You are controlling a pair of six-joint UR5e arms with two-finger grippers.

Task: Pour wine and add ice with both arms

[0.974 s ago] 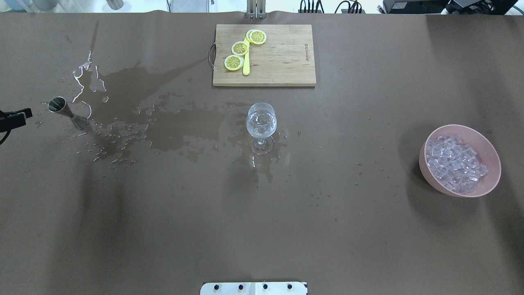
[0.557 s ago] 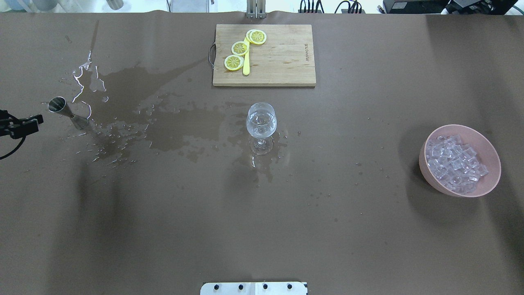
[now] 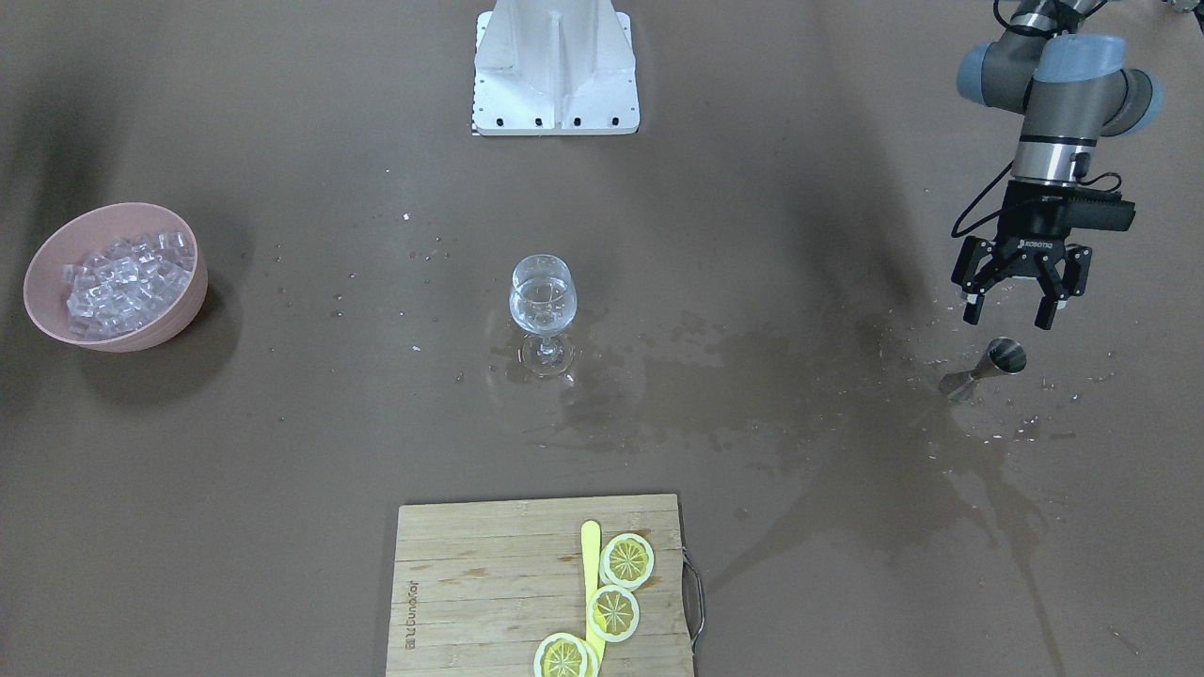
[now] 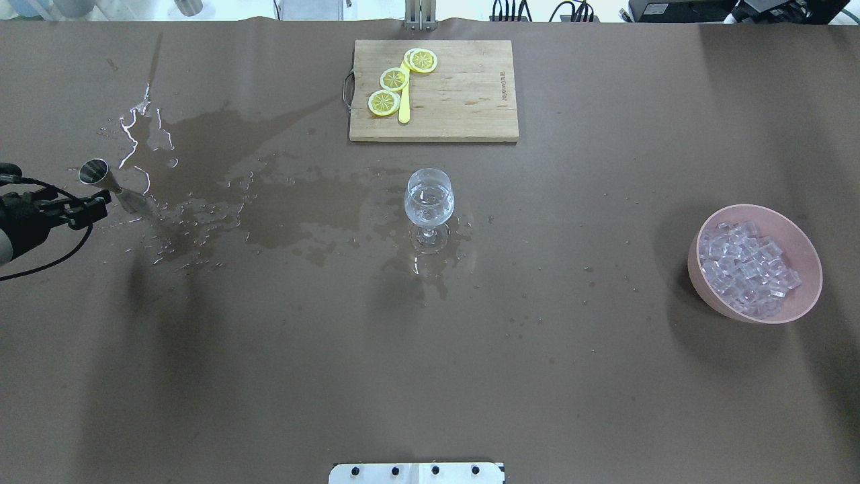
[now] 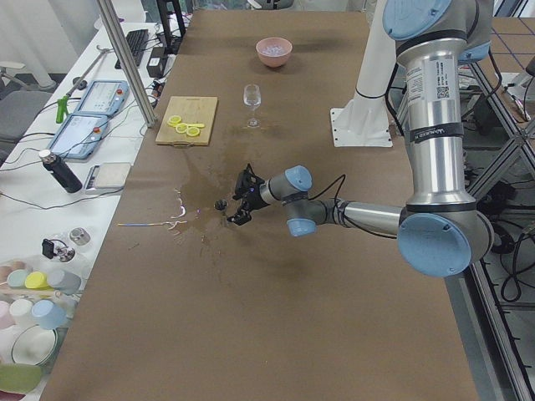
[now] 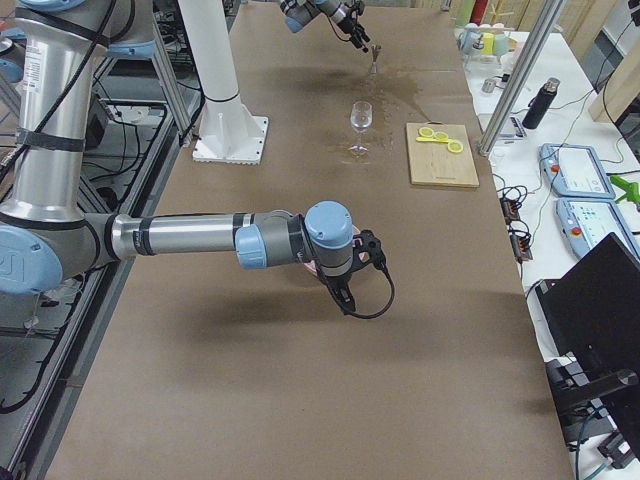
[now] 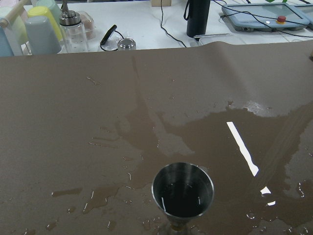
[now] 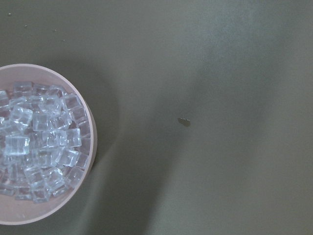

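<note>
A steel jigger (image 4: 111, 185) stands upright in a wet patch at the table's left; in the left wrist view its cup (image 7: 182, 192) looks almost empty. My left gripper (image 3: 1006, 318) is open, just beside and above the jigger (image 3: 983, 369), not touching it; it also shows in the overhead view (image 4: 87, 205). A wine glass (image 4: 428, 198) at the table's middle holds a little clear wine (image 3: 541, 303). A pink bowl (image 4: 803, 255) of ice (image 4: 746, 269) sits at the right. My right gripper (image 6: 348, 285) hovers near the bowl (image 8: 90, 147); it is open.
A wooden cutting board (image 4: 463, 94) with lemon slices (image 4: 394, 79) and a yellow stick lies behind the glass. Spilled liquid (image 4: 282, 202) spreads from the jigger to the glass. The white pedestal base (image 3: 555, 85) stands at the robot's side.
My left gripper has moved in from the overhead view's left edge towards the jigger. The glass, the bowl and the jigger have not moved.
</note>
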